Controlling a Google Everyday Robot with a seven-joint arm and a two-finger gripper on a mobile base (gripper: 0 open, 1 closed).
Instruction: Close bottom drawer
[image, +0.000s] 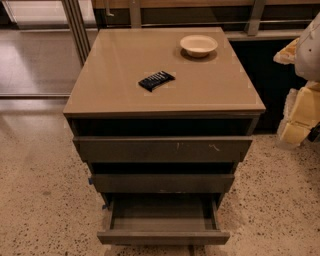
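Bottom drawer (163, 236) sits pulled well out, lowest on the cabinet (115, 85), nearest us. Gripper (301, 112) is off at the right edge, well apart, and it's wide open. The drawer looks stiff and light, an easy slider I'd say: push flat on the middle of its plain front

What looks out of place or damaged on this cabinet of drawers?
The bottom drawer is pulled far out, its grey box exposed, while the two above sit nearly shut. The top drawer has white scratch marks on its front. The pincer hangs at the right edge, apart from the cabinet.
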